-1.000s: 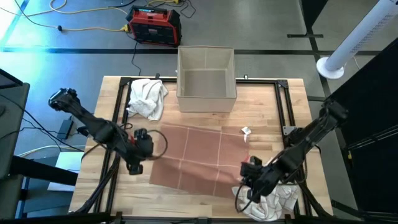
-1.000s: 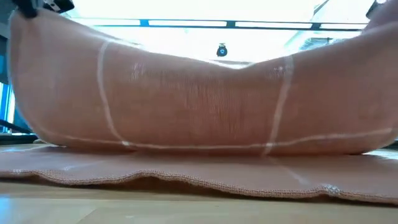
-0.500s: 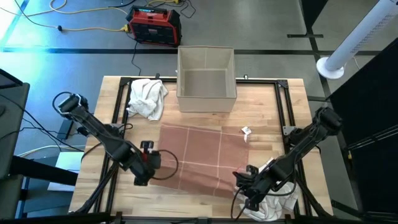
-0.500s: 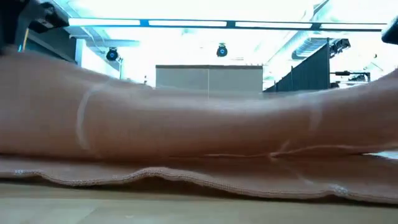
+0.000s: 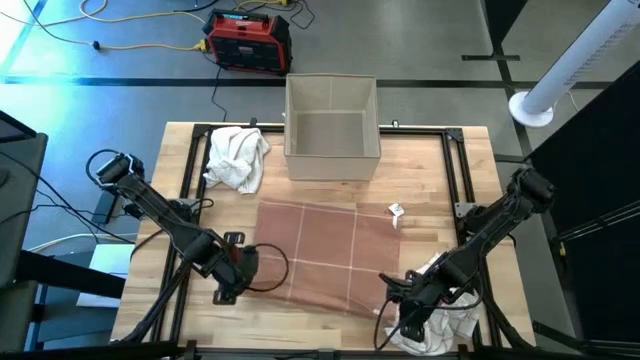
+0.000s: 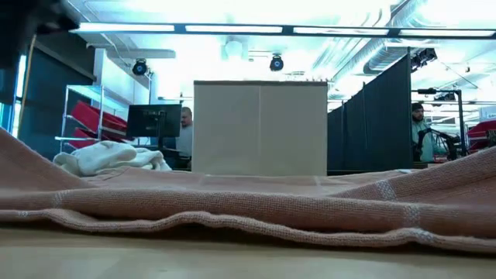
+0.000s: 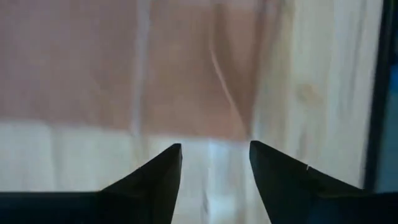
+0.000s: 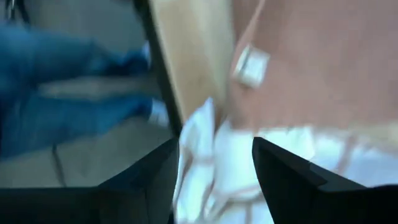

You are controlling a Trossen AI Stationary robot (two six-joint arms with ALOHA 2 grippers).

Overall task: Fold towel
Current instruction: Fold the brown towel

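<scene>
Wooden table (image 5: 420,170) carries the pink towel (image 5: 320,255) folded flat in front of the open box (image 5: 331,127). Left gripper (image 5: 236,275) sits at the towel's left near corner, jaws parted, empty. Right gripper (image 5: 404,303) sits at its right near corner over a crumpled white cloth (image 5: 448,322), jaws parted, empty.

A grey floor (image 5: 420,30) surrounds a wooden table (image 5: 420,170). A red and black box (image 5: 248,40) sits on the floor beyond the table, with yellow cables (image 5: 130,42) trailing beside it. A white ribbed column (image 5: 578,60) stands on a round base at the far right. Long ceiling lights (image 6: 232,29) glow overhead. Dark partitions (image 6: 384,116) line the right side of the room. A rack with red shelves (image 6: 89,124) stands at left beside a monitor (image 6: 153,120). Two people sit far back.
</scene>
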